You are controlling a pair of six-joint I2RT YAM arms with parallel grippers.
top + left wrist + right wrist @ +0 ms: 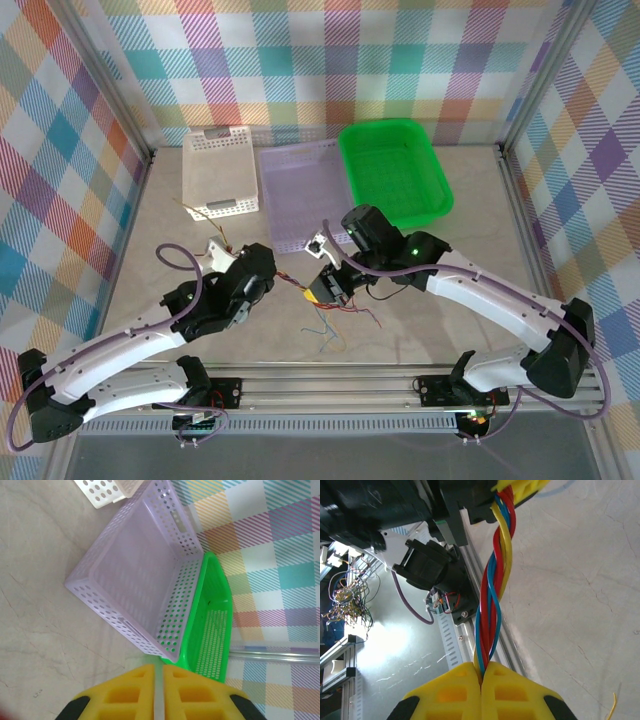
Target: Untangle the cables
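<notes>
White arm shells [115,350], black joint housings [240,285]. Thick purple cable [420,618] along each arm. Small green light [414,252] on right arm's wrist housing. Yellow blocky fingers on left gripper [159,672] and right gripper [481,672], rectangular recesses moulded in, black mounts at outer corners. Black base blocks [205,385] at the foot of both.

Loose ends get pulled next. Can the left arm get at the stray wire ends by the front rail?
Probably not yet: the left hand is shut on the twisted cables. Released, it would find the stray ends close, with nothing between.
</notes>
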